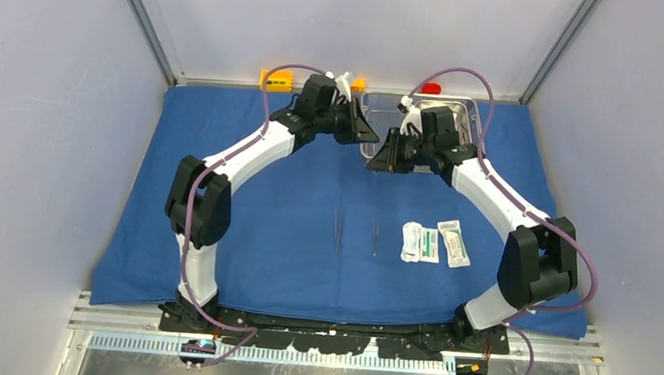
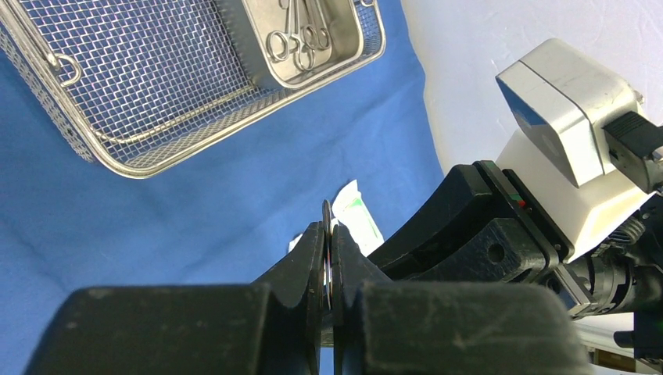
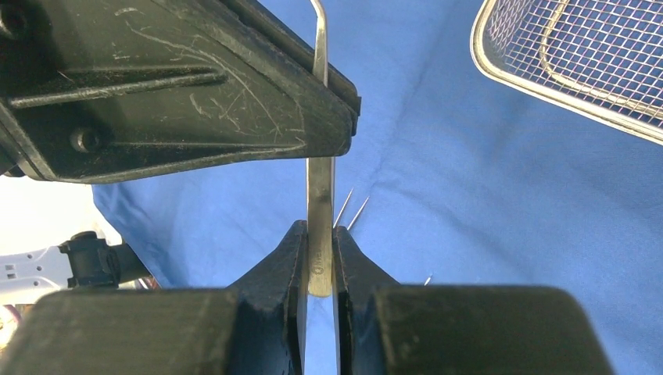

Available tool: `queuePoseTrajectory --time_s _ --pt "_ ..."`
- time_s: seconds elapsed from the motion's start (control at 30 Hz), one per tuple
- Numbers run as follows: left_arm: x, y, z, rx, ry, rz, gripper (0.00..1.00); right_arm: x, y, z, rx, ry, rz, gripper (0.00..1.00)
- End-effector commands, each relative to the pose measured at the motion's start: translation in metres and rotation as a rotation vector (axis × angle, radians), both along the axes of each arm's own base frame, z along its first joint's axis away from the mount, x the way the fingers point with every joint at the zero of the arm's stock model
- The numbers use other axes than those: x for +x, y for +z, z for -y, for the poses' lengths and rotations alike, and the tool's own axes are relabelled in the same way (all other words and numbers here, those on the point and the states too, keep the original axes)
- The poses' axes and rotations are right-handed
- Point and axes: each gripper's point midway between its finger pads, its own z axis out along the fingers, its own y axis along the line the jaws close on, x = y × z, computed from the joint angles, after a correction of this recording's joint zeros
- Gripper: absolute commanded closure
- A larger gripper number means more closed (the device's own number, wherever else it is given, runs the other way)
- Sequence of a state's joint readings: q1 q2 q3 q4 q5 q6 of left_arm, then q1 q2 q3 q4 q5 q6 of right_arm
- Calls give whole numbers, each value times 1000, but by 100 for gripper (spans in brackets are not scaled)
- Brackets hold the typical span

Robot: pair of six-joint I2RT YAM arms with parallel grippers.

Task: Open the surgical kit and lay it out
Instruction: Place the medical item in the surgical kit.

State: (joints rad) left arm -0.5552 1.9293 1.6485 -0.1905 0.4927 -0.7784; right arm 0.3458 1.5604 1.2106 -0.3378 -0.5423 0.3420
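**A:** Okay, pincers first. State?
**B:** Left pincer (image 2: 328, 230) clenched on a thin steel instrument (image 3: 319, 195). Right pincer (image 3: 319, 234) clamped on the same piece, further along it. Both grip it in the air.
**A:** Axis?
**B:** Long axis runs straight from one pincer to the other, tips facing. It hangs over the blue cloth (image 1: 262, 236), just on the near side of the mesh tray (image 2: 141, 78).
**A:** Looks?
**B:** Flat, narrow, bright steel strip. Forceps or scissors, can't tell.
**A:** Target?
**B:** My read: the row of laid instruments (image 1: 337, 228) beside the packets (image 1: 420, 242), nearward of both pincers, well apart from them. It's roughly between the arms, neither clearly closer. One pincer has to release first.
**A:** Remaining?
**B:** Pan (image 2: 254, 43) in the tray holds ring-handled instruments (image 2: 297, 43).
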Motion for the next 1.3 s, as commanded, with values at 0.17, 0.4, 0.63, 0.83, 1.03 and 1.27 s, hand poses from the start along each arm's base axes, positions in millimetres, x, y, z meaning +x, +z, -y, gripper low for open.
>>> queuePoseTrajectory --time_s 0.17,0.4,0.63,0.83,1.03,1.27 --pt "-3 12 -10 41 23 52 100 4 25 -6 19 50 92 75" --pt "-10 7 -34 126 98 59 100 -6 18 11 -87 85 138 41" --pt "-38 -26 -58 215 168 -39 100 -16 6 52 -191 59 147 33" --pt "-76 -75 -57 321 190 -146 100 -11 13 80 -211 -21 177 34" --pt "-99 -114 -46 402 175 -208 100 -14 15 95 -225 -65 209 34" --pt "-119 -147 -42 476 133 -243 100 -15 20 103 -218 -93 220 34"
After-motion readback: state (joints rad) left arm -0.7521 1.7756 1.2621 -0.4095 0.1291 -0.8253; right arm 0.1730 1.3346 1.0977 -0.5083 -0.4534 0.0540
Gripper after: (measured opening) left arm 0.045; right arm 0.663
